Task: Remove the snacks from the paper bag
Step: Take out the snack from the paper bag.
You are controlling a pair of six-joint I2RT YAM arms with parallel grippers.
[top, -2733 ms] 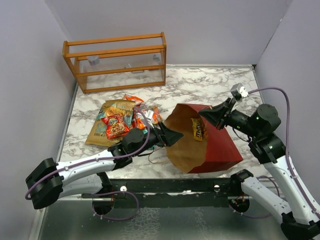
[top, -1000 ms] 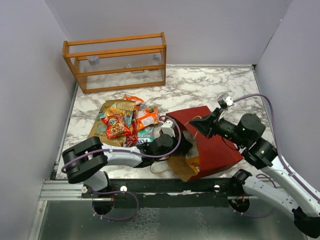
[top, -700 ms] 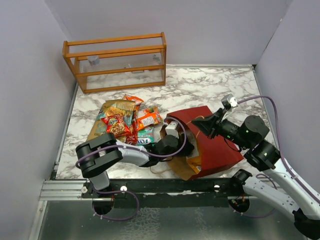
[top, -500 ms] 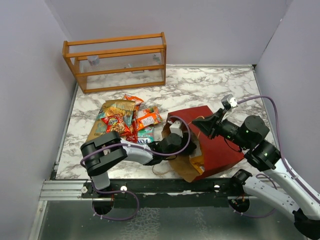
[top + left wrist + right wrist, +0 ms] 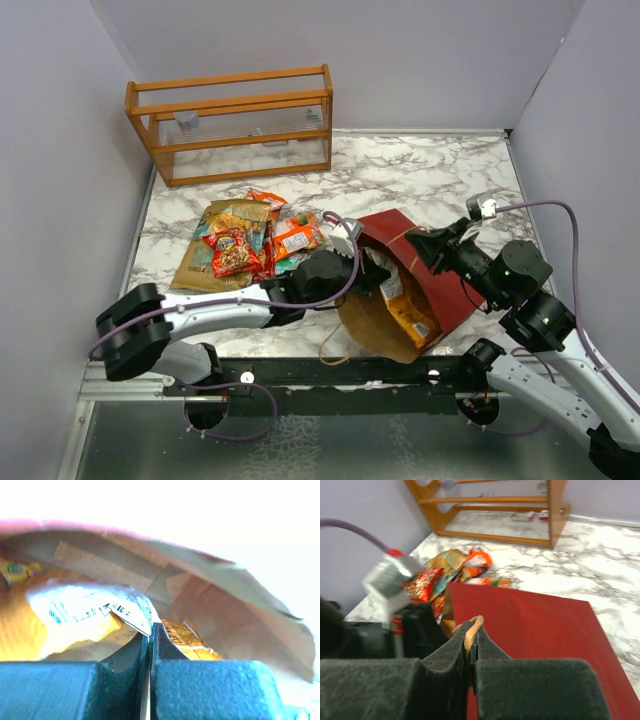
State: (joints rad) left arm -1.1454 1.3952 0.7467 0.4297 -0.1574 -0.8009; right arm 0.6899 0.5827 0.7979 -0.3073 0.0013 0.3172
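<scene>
Bag (image 5: 445, 290) mouth gapes wider now at 5 o'clock on the table (image 5: 420, 170): the right gripper (image 5: 471, 630), clamped on its handle, has hauled it open. The left gripper (image 5: 150, 630) has pushed inside and pinches a white-and-yellow packet (image 5: 85, 612) by its corner, so another looks set to join the pile (image 5: 245, 245) at 9 o'clock. How many lie deeper, glare hides.

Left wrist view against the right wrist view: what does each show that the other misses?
Left wrist only: the paper bag seen from its brown inside, with the left fingers shut on a yellow-and-white packet and a gold packet behind. Right wrist only: the bag's dark red outside, the right fingers pinching its handle, the pile of snacks on the marble table, the wooden rack. Both: the bag, and shut fingers.
</scene>
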